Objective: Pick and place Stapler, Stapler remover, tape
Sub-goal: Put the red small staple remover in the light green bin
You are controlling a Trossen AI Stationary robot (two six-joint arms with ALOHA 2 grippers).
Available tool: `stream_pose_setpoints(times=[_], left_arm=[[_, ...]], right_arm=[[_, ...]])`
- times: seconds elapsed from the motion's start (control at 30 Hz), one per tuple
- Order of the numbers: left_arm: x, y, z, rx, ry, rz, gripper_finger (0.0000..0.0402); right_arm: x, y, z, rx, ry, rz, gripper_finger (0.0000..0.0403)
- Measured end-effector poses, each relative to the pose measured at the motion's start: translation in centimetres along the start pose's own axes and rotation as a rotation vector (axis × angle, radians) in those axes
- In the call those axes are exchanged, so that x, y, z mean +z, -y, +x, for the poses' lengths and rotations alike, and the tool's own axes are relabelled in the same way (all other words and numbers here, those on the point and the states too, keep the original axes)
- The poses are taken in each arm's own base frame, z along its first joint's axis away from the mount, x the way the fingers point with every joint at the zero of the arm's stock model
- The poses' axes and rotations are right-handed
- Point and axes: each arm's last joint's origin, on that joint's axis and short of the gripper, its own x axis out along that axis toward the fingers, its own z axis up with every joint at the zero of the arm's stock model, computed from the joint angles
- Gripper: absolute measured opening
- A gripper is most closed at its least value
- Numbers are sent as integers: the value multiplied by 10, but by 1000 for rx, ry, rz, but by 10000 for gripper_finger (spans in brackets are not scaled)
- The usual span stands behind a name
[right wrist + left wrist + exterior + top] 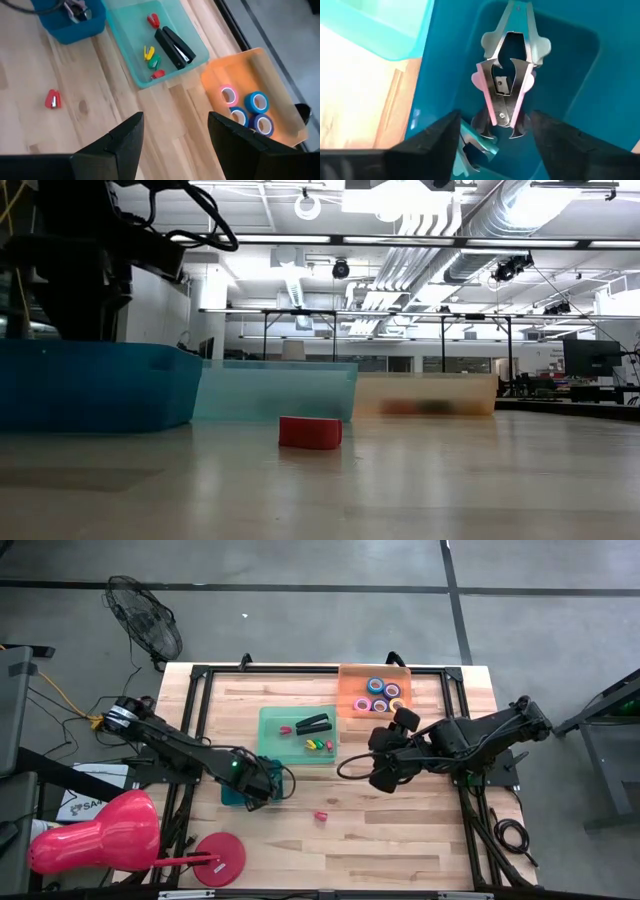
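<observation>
The left arm reaches across the table's left side, its wrist bent down over the dark blue bin (240, 796); the left gripper (492, 135) hangs inside it, fingers spread, holding nothing, with a pink staple remover (504, 95) lying on the bin floor between them; the right arm folds in from the right, and the right gripper (172, 132) hovers spread and empty over bare wood; the black stapler (174, 46) lies in the teal tray (270, 720); the tape rolls (247, 109) sit in the orange tray (267, 67); a red stapler lies loose on the table (400, 840).
</observation>
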Motion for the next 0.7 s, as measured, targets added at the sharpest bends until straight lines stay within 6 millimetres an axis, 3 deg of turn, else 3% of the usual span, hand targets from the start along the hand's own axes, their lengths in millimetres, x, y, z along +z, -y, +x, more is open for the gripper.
stream_pose_setpoints(times=[0.2, 0.37, 0.7], left_arm=[[-3, -8, -14, -26, 36, 51, 294], [-8, -24, -41, -46, 182, 28, 303], [-34, -51, -90, -88, 487, 29, 296]], right_arm=[[1, -1, 0, 13, 10, 109, 211], [2, -14, 7, 37, -3, 124, 211], [-3, -73, 45, 111, -57, 67, 211]])
